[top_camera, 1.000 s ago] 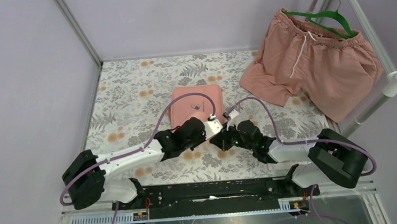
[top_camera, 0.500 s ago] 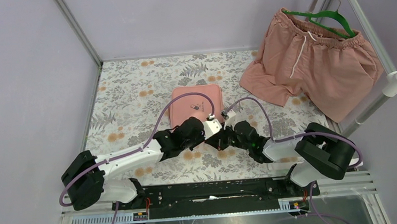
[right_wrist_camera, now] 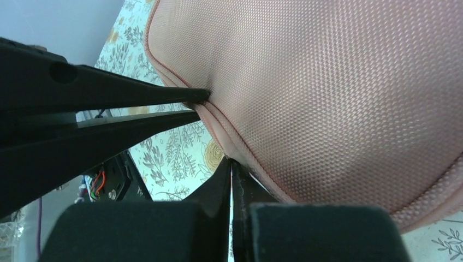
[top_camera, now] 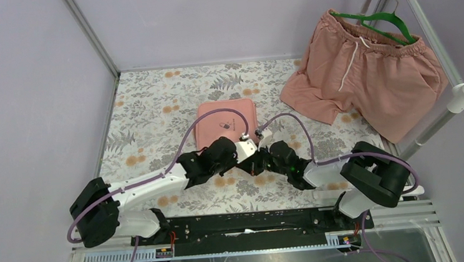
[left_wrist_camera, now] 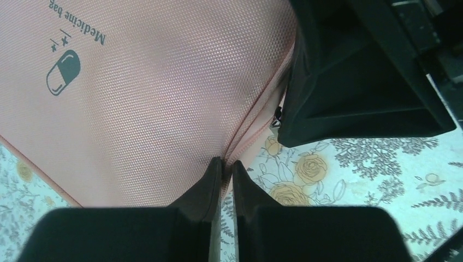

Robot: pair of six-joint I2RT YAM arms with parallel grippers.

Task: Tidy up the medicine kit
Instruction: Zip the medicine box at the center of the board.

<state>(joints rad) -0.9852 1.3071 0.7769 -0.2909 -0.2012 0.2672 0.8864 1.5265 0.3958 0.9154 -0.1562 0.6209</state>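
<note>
The pink medicine kit (top_camera: pixel 224 124) lies closed in the middle of the floral table, pill logo up. Both grippers meet at its near right corner. My left gripper (top_camera: pixel 247 148) is starting to open at the kit's zip seam (left_wrist_camera: pixel 248 128); its tips (left_wrist_camera: pixel 223 164) are at the edge. My right gripper (top_camera: pixel 255 161) is shut, with its tips (right_wrist_camera: pixel 231 164) against the zip edge of the kit (right_wrist_camera: pixel 338 82). In the left wrist view a small dark zip pull (left_wrist_camera: pixel 277 116) shows at the right gripper's tip. The left fingers (right_wrist_camera: pixel 136 103) cross the right wrist view.
Pink drawstring shorts (top_camera: pixel 368 70) on a green hanger (top_camera: pixel 383 19) hang from a white rack pole (top_camera: pixel 446 108) at the back right. Frame posts stand at the table's back left corner (top_camera: pixel 90 36).
The right arm has moved left, closer to the left gripper. The kit has shifted a little to the left and away. The left gripper has begun to open at the seam.
</note>
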